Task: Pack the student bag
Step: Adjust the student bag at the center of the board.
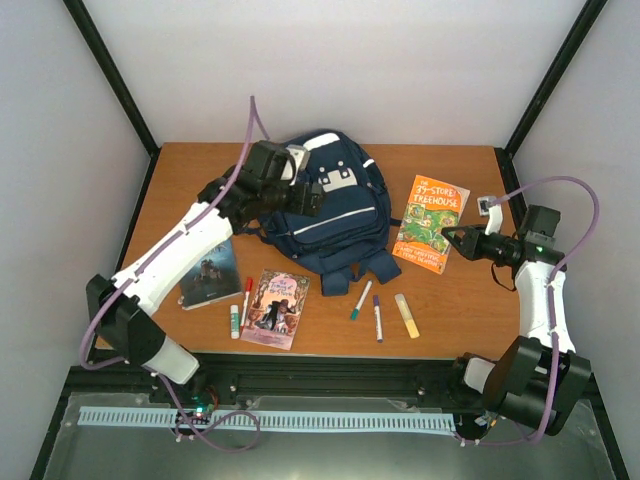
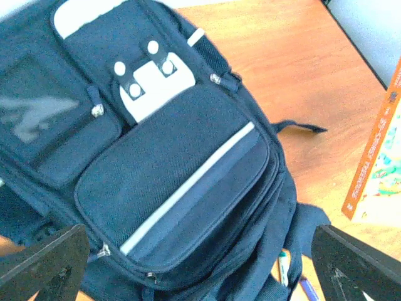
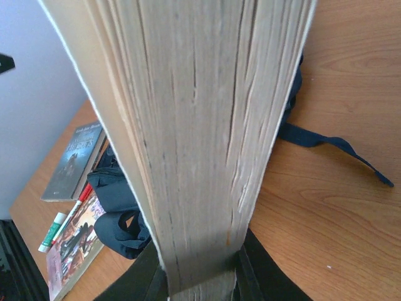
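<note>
Now: bag lying under the left arm, book pinched by the right

The large navy-blue fabric backpack with white stripe trim (image 1: 335, 215) is lying flat on the brown wooden tabletop (image 1: 470, 310), front pockets facing up, about midway across and toward the far side. Its long axis is running away from the arm bases, with the top end pointing to the far edge and the dark straps trailing toward the near one. The left gripper (image 1: 305, 197) is hovering over the upper pockets with its jaws spread wide, holding nothing. In the left wrist view its two dark fingertips (image 2: 50, 263) are framing the striped front pocket from above. So the bag is sitting directly below these jaws, and the left arm is plainly the nearer of the two.

The right gripper (image 1: 452, 240) is pinching the orange paperback book (image 1: 432, 215) by its right-hand edge, and the right wrist view is showing the pale page block clamped between the fingers. That book is lying just beside the bag, on its right, with its long axis roughly parallel to the bag's. Whether it is lifting off the wood I cannot tell.

The zips in view are looking closed, so the coming move is probably turning on the left jaws finding a silver zip pull (image 2: 97, 111) beneath them.
</note>
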Robot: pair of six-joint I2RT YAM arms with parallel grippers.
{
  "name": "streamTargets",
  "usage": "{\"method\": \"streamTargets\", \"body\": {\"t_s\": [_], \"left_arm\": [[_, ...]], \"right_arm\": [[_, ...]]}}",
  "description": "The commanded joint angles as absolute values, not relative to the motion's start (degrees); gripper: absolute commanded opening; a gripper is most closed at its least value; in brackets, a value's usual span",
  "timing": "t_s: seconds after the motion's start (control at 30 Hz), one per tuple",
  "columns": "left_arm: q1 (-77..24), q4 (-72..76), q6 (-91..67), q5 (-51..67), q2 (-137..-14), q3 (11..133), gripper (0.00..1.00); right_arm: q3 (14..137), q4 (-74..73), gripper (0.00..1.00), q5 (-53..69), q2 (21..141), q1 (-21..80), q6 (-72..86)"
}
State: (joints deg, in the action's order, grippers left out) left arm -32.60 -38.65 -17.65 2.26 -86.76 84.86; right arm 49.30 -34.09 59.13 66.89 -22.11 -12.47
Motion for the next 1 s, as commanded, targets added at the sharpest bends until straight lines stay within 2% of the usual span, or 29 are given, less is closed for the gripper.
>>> {"method": "streamTargets", "body": {"t_s": [0.0,0.07,0.2,0.3,0.33,0.4,0.5,0.7,0.8,0.97], "left_arm": [[-33.66,-44.93,-10.00,-3.34,-95.50,96.67,1.00],[-33.34,-46.44,-13.02,0.90,-98.34,99.77,1.00],[-33.40,-30.14,-16.13,11.47,-95.38,92.14,1.00],[-33.48,-30.48,-15.92,18.90,-99.73,95.96,1.00],[-33.66,-33.20,-15.34,20.93,-101.94,98.37,0.95],[-34.58,-38.01,-13.29,22.83,-106.27,103.63,0.78],[-36.60,-45.68,-10.14,20.47,-111.61,110.53,0.60],[-41.19,-53.49,-3.06,9.04,-116.30,113.97,0.43],[-42.88,-56.26,-0.40,5.89,-118.35,114.45,0.40],[-45.43,-57.60,2.02,2.07,-120.81,114.64,0.42]], "right_arm": [[49.83,-32.02,0.03,62.66,66.22,-22.68,-13.35],[49.77,-32.05,0.03,62.55,66.27,-22.75,-13.36],[49.76,-32.06,0.03,62.50,66.23,-22.98,-13.44],[49.77,-32.21,0.03,62.40,66.09,-23.24,-13.78],[49.78,-32.18,0.03,62.39,66.09,-23.39,-13.79],[49.79,-32.17,0.03,62.48,66.18,-23.62,-13.88],[49.92,-32.43,0.03,62.60,66.52,-23.80,-14.19],[49.92,-32.25,0.03,62.58,66.70,-23.82,-14.07],[49.99,-32.27,0.03,62.54,66.95,-23.82,-14.18],[50.10,-32.35,0.03,62.43,67.37,-23.82,-14.15]]}}
